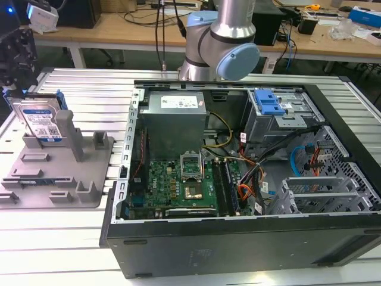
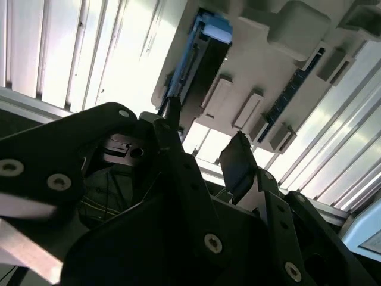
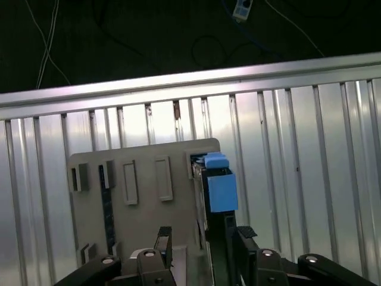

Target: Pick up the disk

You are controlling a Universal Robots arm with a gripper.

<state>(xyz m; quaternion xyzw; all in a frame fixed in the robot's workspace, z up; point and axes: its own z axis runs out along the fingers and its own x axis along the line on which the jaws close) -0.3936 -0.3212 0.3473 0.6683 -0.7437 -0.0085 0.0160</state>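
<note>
The tool (image 3: 201,237) hung just above the disk (image 1: 40,122), at the exterior view's left. Its two black fingers (image 3: 164,238) were wide apart and held nothing. The disk stood up on its edge in a slot of the grey holder (image 1: 65,173), which sat on the ribbed metal counter (image 1: 89,89).

I think a good grab needs one finger on each flat side of the disk. In the first wrist view the disk looked closer to one finger than the other, so getting it in the middle would help. The fingers should go down straight and not bump the tall grey post (image 1: 72,134) beside the disk. The disk is smooth metal and looks heavy, so the squeeze should be firm. A lift straight up would keep it from catching in the slot.

The holder had more slots. One long slot had a thin dark strip (image 3: 107,196) in it. I could not tell what lay in the others.

The big black computer case (image 1: 238,238) lay open on the counter. Inside were a green board (image 1: 178,182), a grey power box (image 1: 175,119), a blue bracket (image 1: 269,102) and many wires (image 1: 250,190)
</note>
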